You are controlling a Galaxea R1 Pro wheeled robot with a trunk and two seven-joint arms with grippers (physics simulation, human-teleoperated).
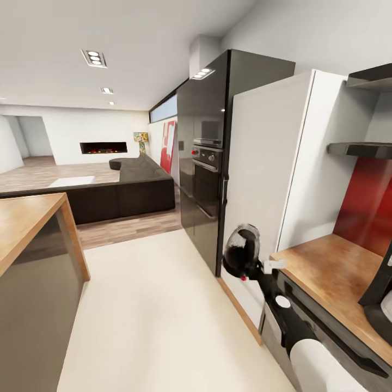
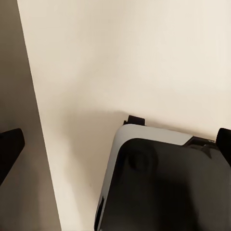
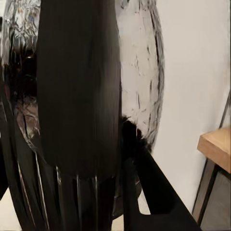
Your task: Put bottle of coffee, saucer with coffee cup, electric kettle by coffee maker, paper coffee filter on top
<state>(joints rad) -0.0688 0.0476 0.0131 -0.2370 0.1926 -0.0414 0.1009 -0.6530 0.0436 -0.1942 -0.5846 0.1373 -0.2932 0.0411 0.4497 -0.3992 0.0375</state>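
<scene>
We see our right arm (image 1: 294, 321) as a black, glossy jointed limb with a white cylindrical segment nearest the camera, a white round disc on its side and a small white bracket near the wrist. Our base (image 2: 163, 183) has a black top and pale grey rounded edge.

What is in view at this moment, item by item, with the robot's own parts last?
kettle: one, dark smoky, held in the air off the worktop's end
coffee maker: one, black, on the worktop, cut by the picture's right edge
worktop: one, wood-toned, at right
shelves: two, glossy black, on the wall above the worktop
oven tower: one, black, beyond the white panel
island: one, wooden top, at left
sofa: one, dark, far room
right tool: shut on the kettle
left tool: over pale floor, fingertips apart
</scene>
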